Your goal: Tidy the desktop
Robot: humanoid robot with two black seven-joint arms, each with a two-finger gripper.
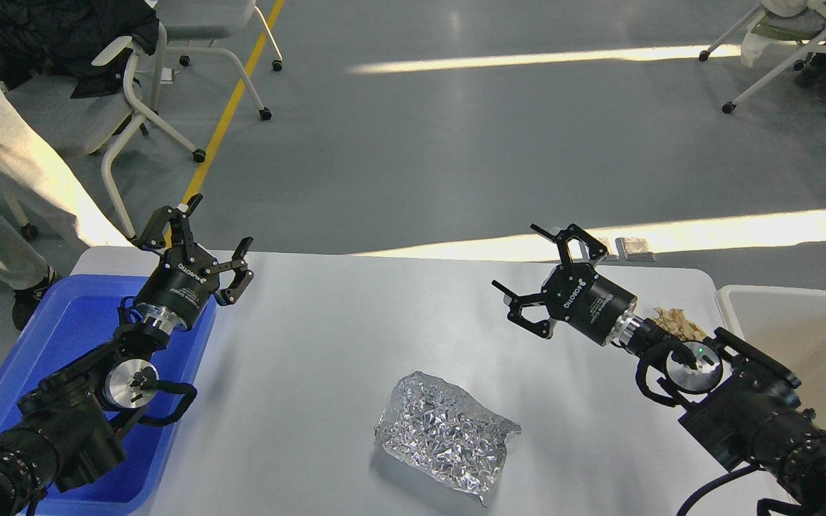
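The desktop [327, 337] is a wide white tabletop. A crumpled silver foil bag [444, 433] lies on it near the front middle. A crumpled beige paper scrap [678, 322] lies at the right side, partly hidden behind my right arm. My left gripper [218, 240] is open and empty, held above the table's back left corner beside the blue tub. My right gripper [528, 264] is open and empty, held above the table to the upper right of the foil bag.
A blue plastic tub [62, 344] stands at the table's left edge under my left arm. An off-white bin [800, 337] stands at the right edge. Office chairs [119, 107] and a person's legs [4, 186] are beyond the table at the left.
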